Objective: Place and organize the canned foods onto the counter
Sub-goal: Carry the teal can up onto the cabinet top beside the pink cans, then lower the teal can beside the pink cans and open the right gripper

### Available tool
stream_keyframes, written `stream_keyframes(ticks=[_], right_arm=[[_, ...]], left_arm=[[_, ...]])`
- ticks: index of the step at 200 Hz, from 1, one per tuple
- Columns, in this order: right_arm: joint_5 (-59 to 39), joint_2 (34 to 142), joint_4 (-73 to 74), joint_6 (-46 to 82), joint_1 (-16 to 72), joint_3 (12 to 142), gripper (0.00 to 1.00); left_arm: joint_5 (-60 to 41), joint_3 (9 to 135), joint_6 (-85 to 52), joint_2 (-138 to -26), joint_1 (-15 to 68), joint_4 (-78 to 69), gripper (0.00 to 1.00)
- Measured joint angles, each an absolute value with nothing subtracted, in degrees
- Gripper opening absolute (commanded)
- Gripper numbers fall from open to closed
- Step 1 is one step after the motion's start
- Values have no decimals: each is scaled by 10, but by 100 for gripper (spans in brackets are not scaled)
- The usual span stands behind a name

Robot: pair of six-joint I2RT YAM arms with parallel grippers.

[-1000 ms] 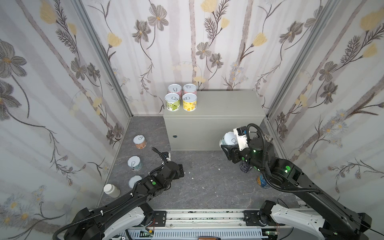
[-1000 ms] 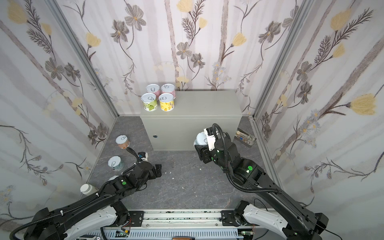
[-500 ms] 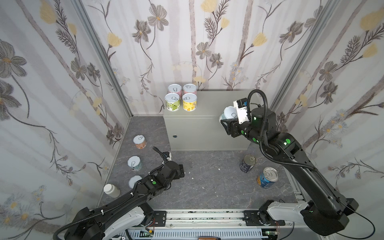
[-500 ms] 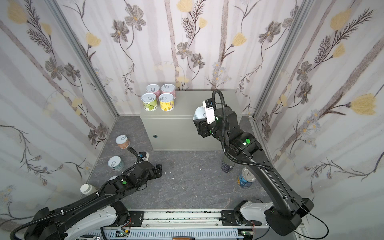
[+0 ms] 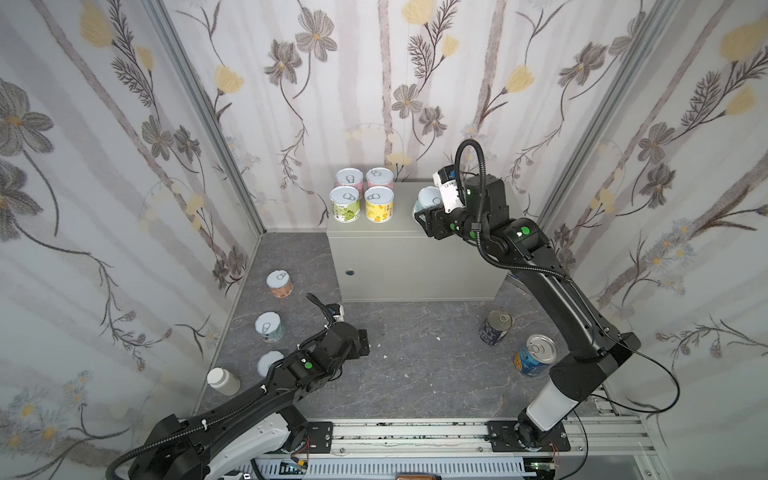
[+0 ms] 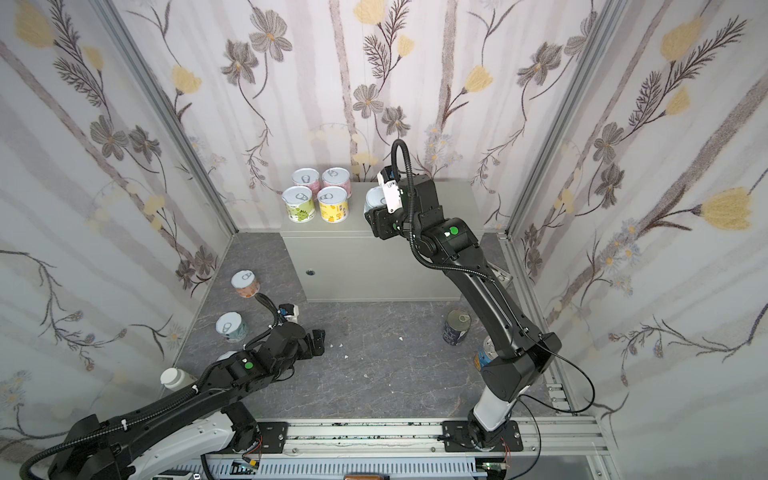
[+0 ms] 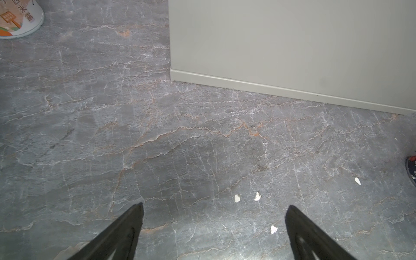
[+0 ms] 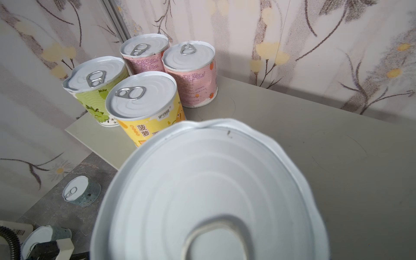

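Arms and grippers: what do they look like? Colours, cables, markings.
The left arm and right arm are matte black with white base links, green round dots on the joints and black corrugated cable conduits looping outside. A white camera module sits on each wrist. The left gripper's fingers are black, tapered to points.

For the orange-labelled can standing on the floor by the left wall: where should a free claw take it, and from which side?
Grip the orange-labelled can across its round side, just below the lid rim. It stands upright and alone, lid up, with the side wall close beside it, so it is probably best to come in level from the open floor. The left claw is open and empty.
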State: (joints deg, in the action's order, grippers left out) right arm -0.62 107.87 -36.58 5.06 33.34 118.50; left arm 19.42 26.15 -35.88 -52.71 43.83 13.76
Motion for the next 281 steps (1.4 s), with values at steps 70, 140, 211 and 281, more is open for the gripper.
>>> stream_keyframes(ticks=[70, 140, 211, 281], right_arm=[[-21, 1171, -389, 49, 319, 1263, 55], [-44, 1201, -354, 49, 308, 1274, 70], [-56, 1219, -331, 49, 305, 1274, 88], [-59, 1188, -332, 40, 303, 1274, 100]], left_arm=[[194, 262, -357, -542, 438, 137, 100], [194, 262, -355, -543, 438, 137, 100], [194, 262, -355, -542, 438, 137, 100], [194, 262, -355, -539, 438, 137, 100]])
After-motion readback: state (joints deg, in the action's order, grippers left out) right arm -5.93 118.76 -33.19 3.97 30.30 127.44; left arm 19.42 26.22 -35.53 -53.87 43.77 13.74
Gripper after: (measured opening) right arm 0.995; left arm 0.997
